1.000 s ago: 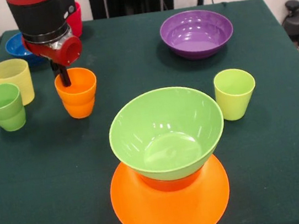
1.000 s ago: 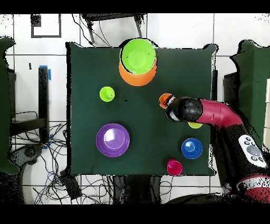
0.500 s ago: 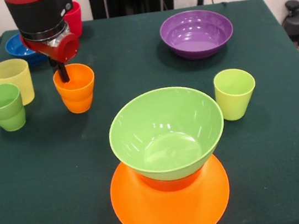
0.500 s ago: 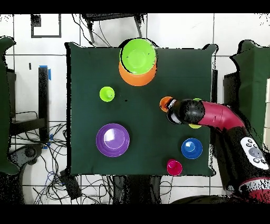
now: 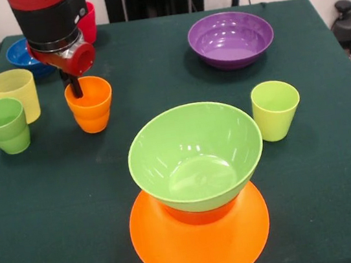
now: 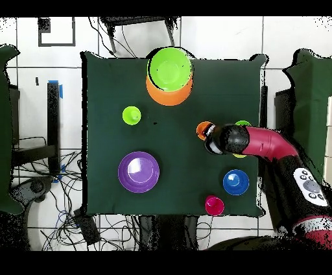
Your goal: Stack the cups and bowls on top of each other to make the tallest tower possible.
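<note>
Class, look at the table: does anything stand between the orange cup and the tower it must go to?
Nothing visible does. The orange cup and the tower, topped by the green bowl, are separated only by bare table. The other cups and bowls stand off to the sides.

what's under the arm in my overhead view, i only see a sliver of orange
Observer: An upright orange cup; the gripper comes down at its rim.
Operator: any cups hidden near it
Observer: A pale yellow cup stands upright beside a green cup.
Operator: what's the green bowl sitting on
Observer: The green bowl rests on a small red-orange bowl, which sits on the big orange bowl.
</note>
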`<action>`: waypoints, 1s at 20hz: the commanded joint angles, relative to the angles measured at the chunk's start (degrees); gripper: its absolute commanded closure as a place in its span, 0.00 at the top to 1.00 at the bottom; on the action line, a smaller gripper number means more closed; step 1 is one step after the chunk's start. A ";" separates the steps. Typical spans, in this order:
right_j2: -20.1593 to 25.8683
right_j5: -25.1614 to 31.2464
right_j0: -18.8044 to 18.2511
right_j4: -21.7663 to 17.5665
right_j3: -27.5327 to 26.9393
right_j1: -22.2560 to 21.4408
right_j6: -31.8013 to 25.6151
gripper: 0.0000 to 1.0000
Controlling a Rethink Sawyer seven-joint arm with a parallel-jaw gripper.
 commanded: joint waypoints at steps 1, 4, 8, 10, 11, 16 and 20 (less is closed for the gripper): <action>3.58 2.55 -0.37 -5.21 -0.15 3.22 -15.00 0.00; 3.56 2.33 -0.28 -5.44 0.43 2.87 -14.34 0.00; 3.32 1.98 -0.17 -6.03 1.01 2.46 -14.02 0.00; 3.32 2.83 -0.04 -6.12 0.67 2.42 -14.54 0.00; 3.30 3.17 0.10 -6.19 0.33 2.39 -14.77 1.00; 3.19 2.84 0.24 -6.50 0.87 1.85 -14.75 1.00; 3.32 4.29 0.08 -5.10 1.92 0.24 -14.18 1.00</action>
